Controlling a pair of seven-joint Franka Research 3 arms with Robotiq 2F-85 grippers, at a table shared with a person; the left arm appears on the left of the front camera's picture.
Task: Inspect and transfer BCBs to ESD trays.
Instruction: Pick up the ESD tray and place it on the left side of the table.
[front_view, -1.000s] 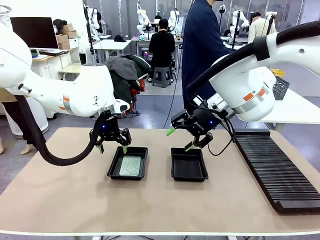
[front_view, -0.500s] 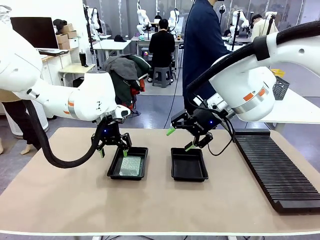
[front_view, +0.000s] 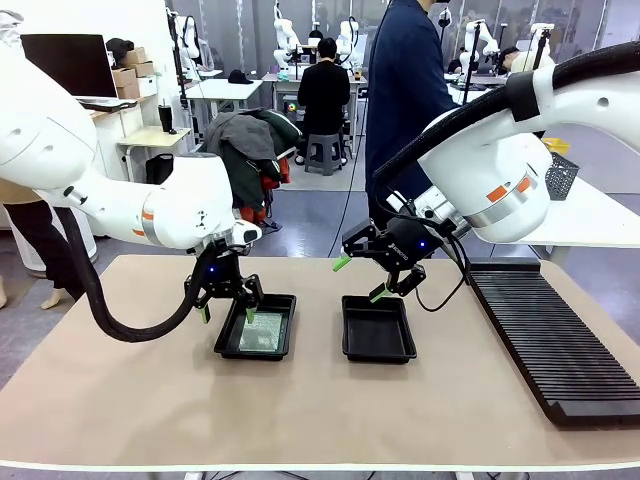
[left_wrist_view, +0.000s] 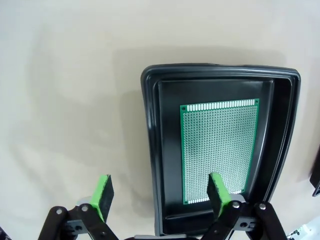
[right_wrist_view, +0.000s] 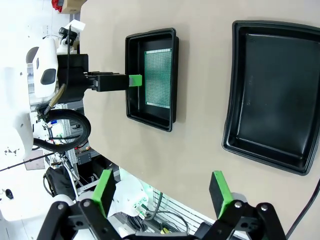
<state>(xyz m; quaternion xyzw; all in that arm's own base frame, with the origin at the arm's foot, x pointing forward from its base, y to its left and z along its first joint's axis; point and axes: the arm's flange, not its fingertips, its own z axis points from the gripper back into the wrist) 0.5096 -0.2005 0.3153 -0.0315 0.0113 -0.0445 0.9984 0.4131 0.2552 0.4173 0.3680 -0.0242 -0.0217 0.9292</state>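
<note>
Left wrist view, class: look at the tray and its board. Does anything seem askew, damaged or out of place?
Nothing stands out. The BCB lies flat and square inside its ESD tray, undamaged, only slightly off-centre. The open left pincer straddles the tray's rim from above.

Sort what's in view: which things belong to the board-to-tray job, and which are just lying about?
Job: green circuit board, lying in the left ESD tray; the empty right ESD tray; left gripper and right gripper, both with fingers open.
Lying about: long black slotted rack at the right; heaped jackets and a monitor behind.
</note>
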